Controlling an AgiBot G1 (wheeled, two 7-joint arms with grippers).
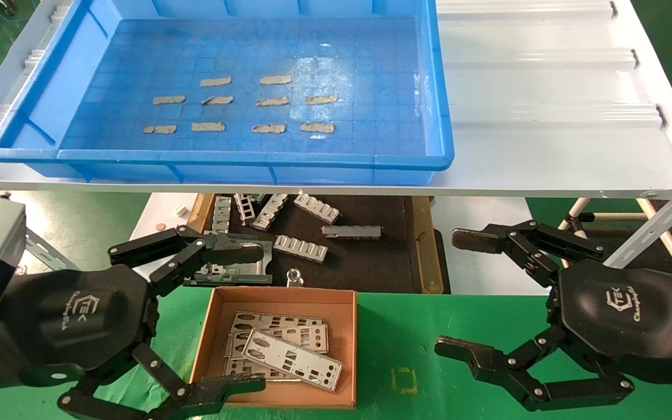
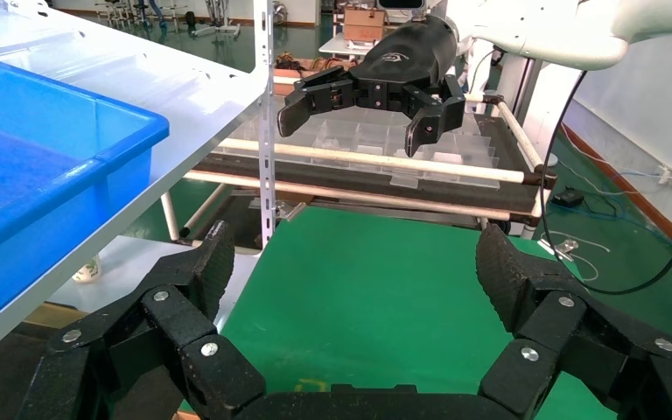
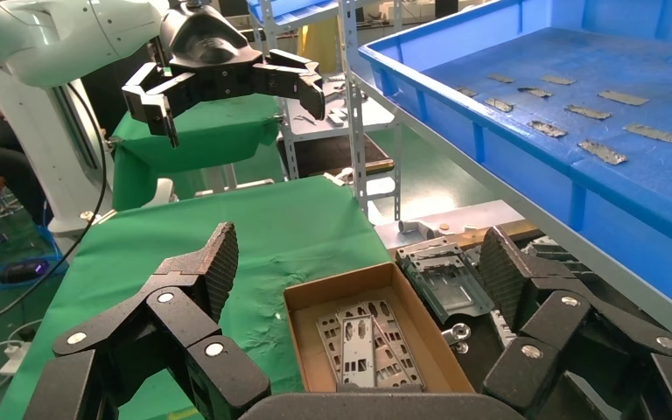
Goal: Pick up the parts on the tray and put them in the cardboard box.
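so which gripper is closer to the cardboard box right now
Left. The left gripper, jaws open, straddles the near-left corner of the cardboard box. The right gripper, also open, hovers over the green mat off to the box's right.

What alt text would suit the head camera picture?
Silver plates lie in a cardboard box on green cloth, between the open left gripper and open right gripper. Above, a blue tray holds only small grey strips.

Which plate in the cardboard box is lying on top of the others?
The plate set at a slant nearest the cardboard box's front right corner; its whole face shows, while the plates beneath it are partly covered.
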